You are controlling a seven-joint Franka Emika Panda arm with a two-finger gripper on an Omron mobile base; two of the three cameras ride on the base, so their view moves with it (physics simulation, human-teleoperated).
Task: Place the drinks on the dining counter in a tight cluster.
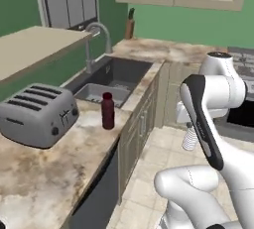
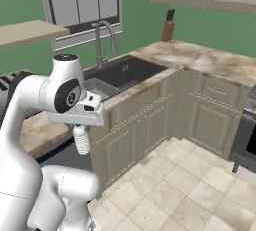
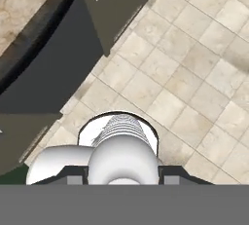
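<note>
Fingers (image 3: 124, 179) pinching clear water bottle (image 2: 81, 139), hand pointing straight down over tiled floor (image 2: 190, 190), arm folded.

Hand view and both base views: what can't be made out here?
- Water bottle: cap hidden inside the gripper in the right base view; in the left base view the forearm covers all but its ribbed lower body.
- Fingers: in the hand view the bottle blocks them, so contact isn't visible.
- Maroon bottle: label too small to read, left base view.
- Toaster: cut off by the left edge.
- Sink: basin floor partly hidden by its rim.
</note>
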